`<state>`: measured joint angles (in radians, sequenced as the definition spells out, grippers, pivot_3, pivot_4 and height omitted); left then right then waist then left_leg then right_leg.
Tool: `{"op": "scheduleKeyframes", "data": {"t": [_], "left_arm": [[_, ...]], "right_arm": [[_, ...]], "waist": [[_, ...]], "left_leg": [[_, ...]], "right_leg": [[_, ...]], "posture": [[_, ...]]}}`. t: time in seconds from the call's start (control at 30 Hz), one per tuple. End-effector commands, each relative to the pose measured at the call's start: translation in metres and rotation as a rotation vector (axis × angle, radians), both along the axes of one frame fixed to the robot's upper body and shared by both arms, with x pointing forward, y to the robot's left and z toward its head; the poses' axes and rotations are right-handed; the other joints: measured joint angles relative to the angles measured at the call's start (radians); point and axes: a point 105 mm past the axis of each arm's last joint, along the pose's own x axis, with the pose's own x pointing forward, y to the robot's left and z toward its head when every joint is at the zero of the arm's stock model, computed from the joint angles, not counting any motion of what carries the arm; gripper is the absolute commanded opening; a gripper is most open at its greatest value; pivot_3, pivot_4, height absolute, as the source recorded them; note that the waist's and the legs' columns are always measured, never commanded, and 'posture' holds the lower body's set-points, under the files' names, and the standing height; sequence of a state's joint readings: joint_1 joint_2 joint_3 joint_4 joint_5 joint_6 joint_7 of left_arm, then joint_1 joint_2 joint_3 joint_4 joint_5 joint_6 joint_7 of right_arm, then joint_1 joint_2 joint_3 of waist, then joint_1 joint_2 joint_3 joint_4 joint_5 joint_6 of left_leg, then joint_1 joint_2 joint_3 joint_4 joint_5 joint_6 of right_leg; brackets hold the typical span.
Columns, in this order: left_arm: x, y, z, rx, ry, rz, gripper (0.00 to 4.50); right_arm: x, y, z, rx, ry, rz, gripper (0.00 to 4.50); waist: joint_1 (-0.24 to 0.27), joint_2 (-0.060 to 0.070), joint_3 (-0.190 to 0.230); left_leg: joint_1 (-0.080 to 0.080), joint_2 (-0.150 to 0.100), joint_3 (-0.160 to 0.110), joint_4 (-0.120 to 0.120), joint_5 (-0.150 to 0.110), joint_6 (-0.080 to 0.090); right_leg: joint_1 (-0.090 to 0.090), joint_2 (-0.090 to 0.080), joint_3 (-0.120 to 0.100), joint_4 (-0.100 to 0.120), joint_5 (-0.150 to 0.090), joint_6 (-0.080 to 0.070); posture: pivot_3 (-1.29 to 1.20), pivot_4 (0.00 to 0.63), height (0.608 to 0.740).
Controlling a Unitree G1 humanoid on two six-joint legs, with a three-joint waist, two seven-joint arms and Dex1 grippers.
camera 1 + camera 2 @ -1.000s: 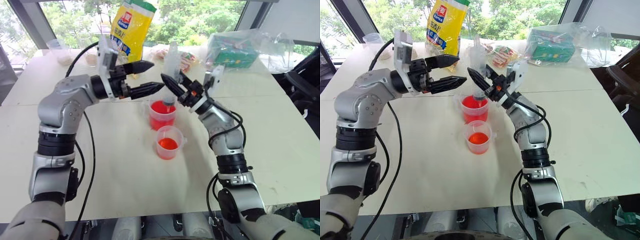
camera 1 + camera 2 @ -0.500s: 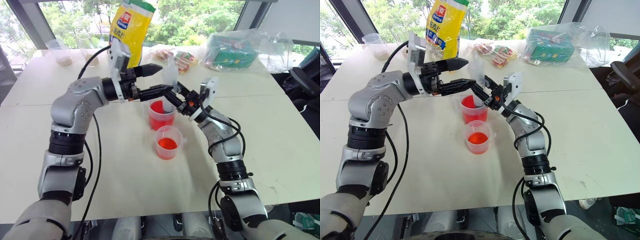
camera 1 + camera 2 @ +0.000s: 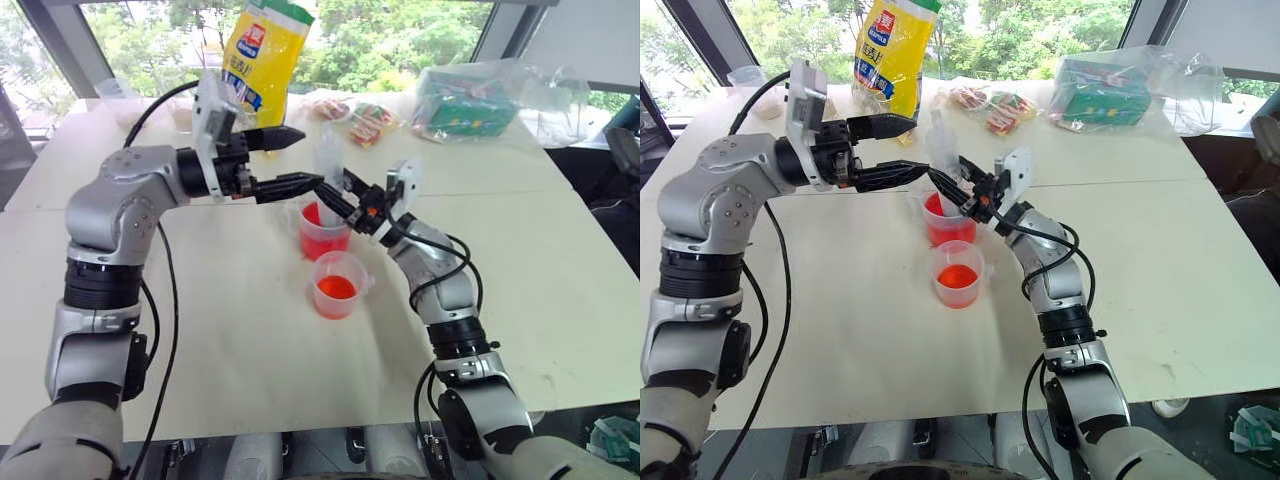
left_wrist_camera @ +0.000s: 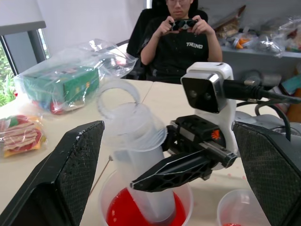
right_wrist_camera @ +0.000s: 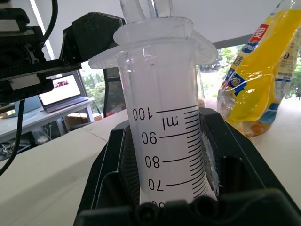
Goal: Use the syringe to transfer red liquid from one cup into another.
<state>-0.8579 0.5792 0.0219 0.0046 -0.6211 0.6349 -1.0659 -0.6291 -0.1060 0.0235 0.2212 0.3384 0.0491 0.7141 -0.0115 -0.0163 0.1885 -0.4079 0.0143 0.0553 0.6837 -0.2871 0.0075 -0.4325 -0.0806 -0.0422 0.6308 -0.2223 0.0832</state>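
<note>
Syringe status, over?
Right gripper shut on syringe, upright, tip in taller cup of red liquid. Left gripper open beside plunger top. Nothing blocking smaller cup.

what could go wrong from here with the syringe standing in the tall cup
The right gripper clamps the syringe with its tip in the taller cup; a sideways tug could tip it and spill the red liquid. The open left gripper might bump the plunger askew.

Bright daylight floods in from the windows (image 3: pixel 400 40) beyond the open jaws (soft shadows, slightly blown-out tabletop).
</note>
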Motion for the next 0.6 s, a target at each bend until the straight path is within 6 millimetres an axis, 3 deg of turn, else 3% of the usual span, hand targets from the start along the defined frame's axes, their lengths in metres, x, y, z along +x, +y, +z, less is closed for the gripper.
{"op": "scheduleKeyframes", "data": {"t": [0.03, 0.2, 0.6], "left_arm": [[-0.009, -0.008, 0.014, -0.047, -0.037, -0.042, 4.50], [-0.006, -0.023, 0.014, -0.065, -0.029, -0.066, 4.50], [0.011, -0.027, 0.004, -0.052, -0.018, -0.018, 4.50]], "right_arm": [[0.000, -0.002, 0.012, 0.018, -0.050, -0.004, 1.40], [-0.001, -0.001, 0.011, 0.012, -0.051, -0.003, 1.40], [-0.005, 0.002, 0.014, 0.006, -0.065, 0.007, 1.40]], "waist": [[0.000, 0.000, 0.000], [-0.002, 0.000, 0.000], [-0.005, 0.000, 0.000]], "left_leg": [[0.000, 0.000, 0.000, 0.000, 0.000, 0.000], [0.000, 0.000, 0.000, 0.000, 0.000, 0.000], [0.000, 0.000, 0.000, 0.000, 0.000, 0.000]], "right_leg": [[0.000, 0.000, 0.000, 0.000, 0.000, 0.000], [0.000, 0.000, 0.000, 0.000, 0.000, 0.000], [0.000, 0.001, 0.000, 0.000, 0.000, 0.000]], "posture": [[0.00, 0.150, 0.740], [0.00, 0.150, 0.740], [0.00, 0.150, 0.740]]}}
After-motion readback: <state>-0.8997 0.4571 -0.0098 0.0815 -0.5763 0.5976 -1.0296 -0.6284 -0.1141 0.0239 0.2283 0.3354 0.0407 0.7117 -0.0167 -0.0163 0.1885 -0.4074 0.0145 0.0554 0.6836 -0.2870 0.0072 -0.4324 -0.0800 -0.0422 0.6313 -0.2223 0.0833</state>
